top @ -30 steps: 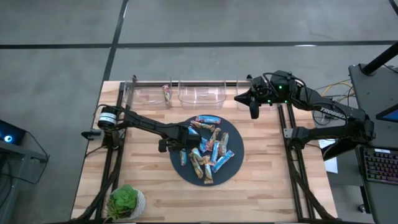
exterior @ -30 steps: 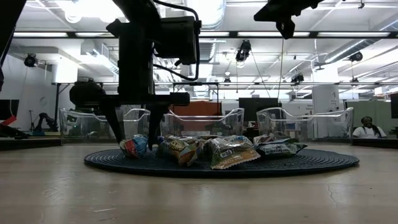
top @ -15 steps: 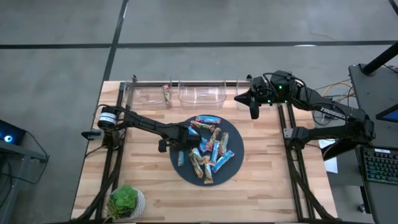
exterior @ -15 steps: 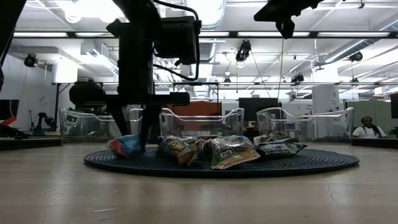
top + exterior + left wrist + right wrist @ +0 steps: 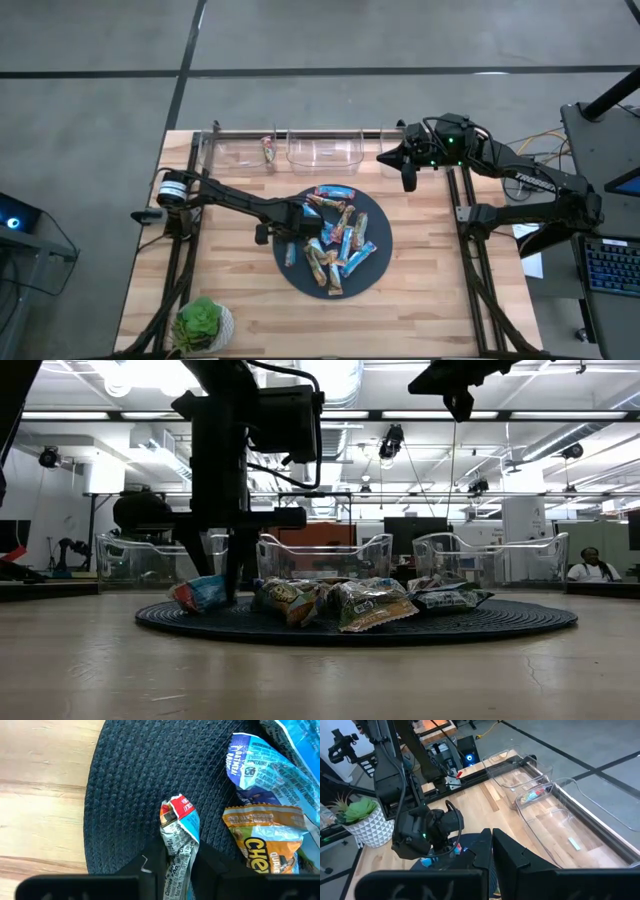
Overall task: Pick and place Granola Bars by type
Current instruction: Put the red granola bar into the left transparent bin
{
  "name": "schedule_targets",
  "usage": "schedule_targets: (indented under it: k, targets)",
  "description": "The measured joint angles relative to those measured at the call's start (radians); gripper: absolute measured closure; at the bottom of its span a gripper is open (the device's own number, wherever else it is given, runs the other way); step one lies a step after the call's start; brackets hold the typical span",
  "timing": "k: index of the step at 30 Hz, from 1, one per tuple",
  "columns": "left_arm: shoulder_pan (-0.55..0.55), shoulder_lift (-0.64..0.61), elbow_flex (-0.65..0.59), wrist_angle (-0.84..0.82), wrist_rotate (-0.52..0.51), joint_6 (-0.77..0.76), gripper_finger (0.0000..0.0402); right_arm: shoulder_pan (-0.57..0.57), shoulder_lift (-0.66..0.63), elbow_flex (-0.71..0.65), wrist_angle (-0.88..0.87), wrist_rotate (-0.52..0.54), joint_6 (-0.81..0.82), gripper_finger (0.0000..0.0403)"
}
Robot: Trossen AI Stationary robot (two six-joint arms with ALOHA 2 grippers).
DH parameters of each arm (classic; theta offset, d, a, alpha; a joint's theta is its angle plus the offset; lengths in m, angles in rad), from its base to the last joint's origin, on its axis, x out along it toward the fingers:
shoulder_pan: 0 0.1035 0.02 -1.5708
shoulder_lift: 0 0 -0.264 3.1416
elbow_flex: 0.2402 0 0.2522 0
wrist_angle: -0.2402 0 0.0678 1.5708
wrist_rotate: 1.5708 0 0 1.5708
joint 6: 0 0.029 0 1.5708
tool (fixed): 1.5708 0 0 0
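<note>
A: What is the left end effector (image 5: 179, 865) doing?

B: It is clamped on one bar (image 5: 179, 832), blue with red and white, at the 9 o'clock edge of the round mat (image 5: 375, 225) in the high view.

A: How should it do this well?

B: I think it should lift straight up, so the other bars (image 5: 335, 245) stay put. Then carry it to the bins (image 5: 325, 150) at 12 o'clock.

A: Which way does the bar point?

B: Its long side runs straight out from the fingers.

A: And the right end effector (image 5: 408, 180)?

B: Pressed together, holding nothing, up at 1 o'clock.
</note>
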Motion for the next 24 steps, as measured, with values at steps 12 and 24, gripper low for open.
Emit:
schedule_targets:
  k: [12, 24]
  targets:
    - [0.001, -0.006, 0.003, -0.003, 0.000, 0.017, 0.0349, 0.000, 0.000, 0.000, 0.000, 0.008, 0.000, 0.0394]
    - [0.002, -0.006, 0.003, -0.003, 0.000, 0.034, 0.0349, 0.000, 0.000, 0.000, 0.000, 0.026, -0.003, 0.0394]
